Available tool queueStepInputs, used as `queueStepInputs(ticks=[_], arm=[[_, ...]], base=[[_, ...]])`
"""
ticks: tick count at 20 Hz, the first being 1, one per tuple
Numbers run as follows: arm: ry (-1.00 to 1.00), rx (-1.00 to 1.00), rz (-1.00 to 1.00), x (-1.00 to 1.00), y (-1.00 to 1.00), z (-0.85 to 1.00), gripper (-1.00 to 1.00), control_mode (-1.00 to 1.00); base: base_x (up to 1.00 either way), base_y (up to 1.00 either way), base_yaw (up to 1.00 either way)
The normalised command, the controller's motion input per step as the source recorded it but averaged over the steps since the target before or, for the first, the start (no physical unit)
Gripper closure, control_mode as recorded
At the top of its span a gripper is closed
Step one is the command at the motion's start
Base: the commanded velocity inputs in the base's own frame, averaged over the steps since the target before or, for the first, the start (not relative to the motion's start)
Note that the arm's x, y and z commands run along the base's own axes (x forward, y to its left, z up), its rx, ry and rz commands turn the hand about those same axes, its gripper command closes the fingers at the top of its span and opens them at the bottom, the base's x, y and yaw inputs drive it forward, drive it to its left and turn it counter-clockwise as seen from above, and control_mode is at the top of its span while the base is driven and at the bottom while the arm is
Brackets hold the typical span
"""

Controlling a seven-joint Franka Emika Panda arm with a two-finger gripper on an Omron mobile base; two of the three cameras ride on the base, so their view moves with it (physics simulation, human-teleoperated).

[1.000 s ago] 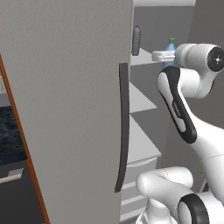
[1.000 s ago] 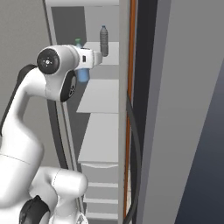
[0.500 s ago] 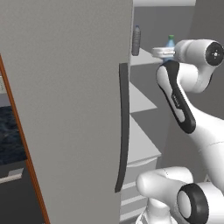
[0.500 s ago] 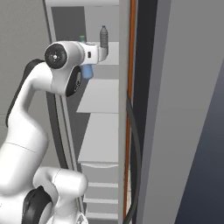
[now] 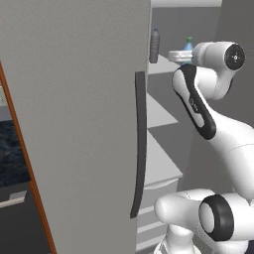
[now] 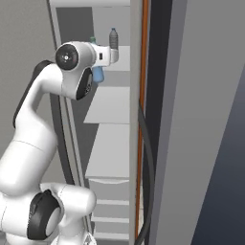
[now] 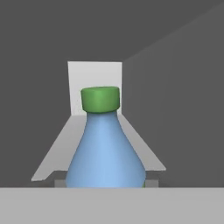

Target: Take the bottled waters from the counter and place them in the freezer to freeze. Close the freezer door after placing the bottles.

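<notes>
Where its label hides, blue bottle (image 7: pixel 105 148) shows green cap (image 7: pixel 100 99).

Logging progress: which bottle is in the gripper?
The pale blue bottle with the green cap; the grey-clear bottle stands free on the freezer shelf.

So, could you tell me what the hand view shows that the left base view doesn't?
Hand view: the blue bottle's sloping shoulder and green cap close up, upright, with a white shelf running back behind it. Left base view: the grey-clear bottle, the dark door handle, the white arm. Both: the blue bottle in front of the freezer.
</notes>
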Motion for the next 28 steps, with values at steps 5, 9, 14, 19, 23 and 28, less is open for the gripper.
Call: queueStepInputs(ticks=[5,9,14,19,23,28], arm=[[-0.03,0.00,0.03,0.26,0.00,0.04,1.00,-1.00],[-0.05,0.00,0.03,0.18,0.00,0.00,1.00,-1.00],[-0.05,0.00,0.01,0.16,0.00,0.01,1.00,-1.00],[-0.01,0.00,0.00,0.15,0.00,0.12,1.00,-1.00],[0.00,0.00,0.00,0.12,0.00,0.22,1.00,-1.00],[0.00,0.00,0.00,0.20,0.00,0.10,1.00,-1.00]], base=[[0.00,0.00,0.00],[0.00,0.00,0.00],[0.00,0.00,0.00],[0.00,0.00,0.00],[0.00,0.00,0.00],[0.00,0.00,0.00]])
